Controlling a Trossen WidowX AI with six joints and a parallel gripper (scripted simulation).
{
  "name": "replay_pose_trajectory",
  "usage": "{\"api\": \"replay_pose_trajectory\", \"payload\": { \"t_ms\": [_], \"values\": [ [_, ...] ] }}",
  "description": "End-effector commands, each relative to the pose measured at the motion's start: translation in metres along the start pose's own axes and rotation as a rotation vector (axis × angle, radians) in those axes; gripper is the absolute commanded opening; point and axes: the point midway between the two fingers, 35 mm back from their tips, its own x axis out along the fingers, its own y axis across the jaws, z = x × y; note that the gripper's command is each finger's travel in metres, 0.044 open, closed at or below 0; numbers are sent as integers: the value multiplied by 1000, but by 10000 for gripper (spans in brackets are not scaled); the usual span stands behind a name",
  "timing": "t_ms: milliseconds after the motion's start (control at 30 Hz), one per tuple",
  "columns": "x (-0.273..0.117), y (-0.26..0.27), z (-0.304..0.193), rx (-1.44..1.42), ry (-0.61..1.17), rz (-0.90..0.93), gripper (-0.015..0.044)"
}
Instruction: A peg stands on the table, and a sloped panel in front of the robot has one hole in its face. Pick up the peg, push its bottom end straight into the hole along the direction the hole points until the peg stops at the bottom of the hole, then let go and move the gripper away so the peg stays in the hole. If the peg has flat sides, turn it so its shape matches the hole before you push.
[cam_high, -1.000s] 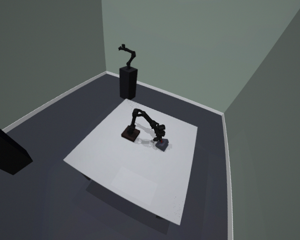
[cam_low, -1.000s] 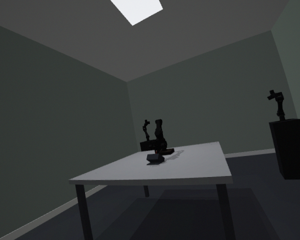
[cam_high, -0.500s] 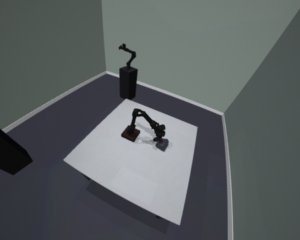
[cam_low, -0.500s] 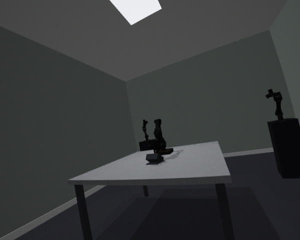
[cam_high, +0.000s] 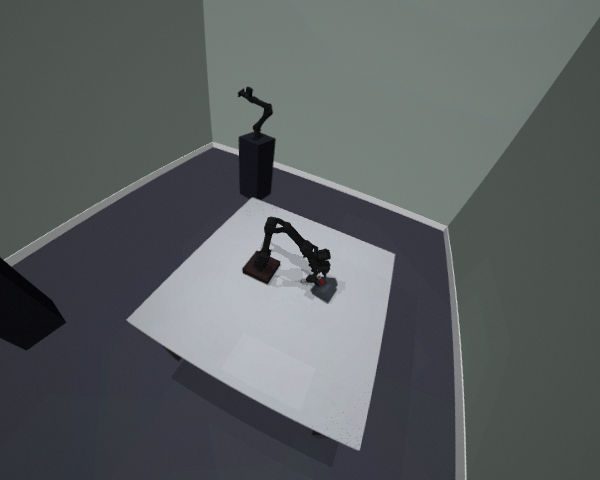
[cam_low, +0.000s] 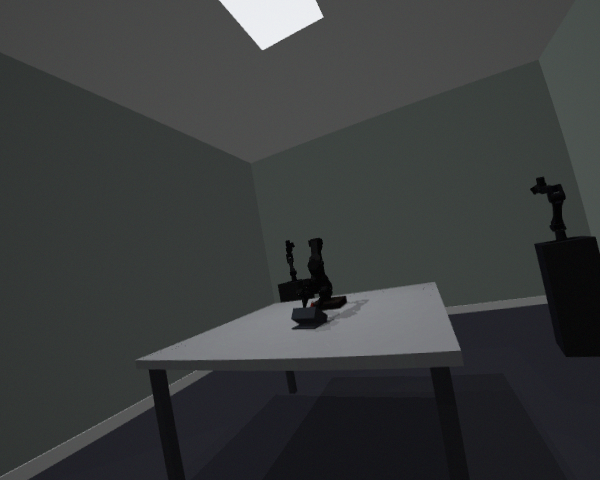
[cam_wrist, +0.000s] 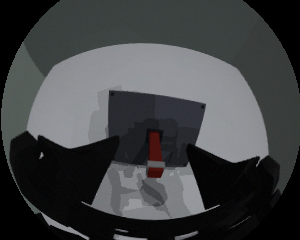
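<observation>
A red peg (cam_high: 321, 281) (cam_low: 313, 304) (cam_wrist: 155, 150) with a grey band near its outer end stands out of the dark square hole (cam_wrist: 154, 130) in the sloped dark grey panel (cam_high: 327, 293) (cam_low: 308, 315) (cam_wrist: 131, 112). Its inner end is inside the hole; how deep it sits cannot be told. My gripper (cam_high: 317, 279) (cam_wrist: 154, 144) is open. In the wrist view its fingers stand wide on both sides of the peg, with a gap on each side, and neither touches it. In the exterior view the peg is mostly hidden.
The arm's brown base block (cam_high: 261, 267) (cam_low: 334, 302) stands on the white table (cam_high: 200, 310) (cam_low: 390, 330) behind the panel in the exterior view. A second arm on a dark pedestal (cam_high: 256, 165) stands beyond the table edge.
</observation>
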Motion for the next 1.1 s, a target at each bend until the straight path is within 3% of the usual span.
{"api": "replay_pose_trajectory", "payload": {
  "t_ms": [0,1067],
  "values": [
    [-8,1,3,5,-10,2,440],
    [-58,4,4,0,-3,5,440]
  ]
}}
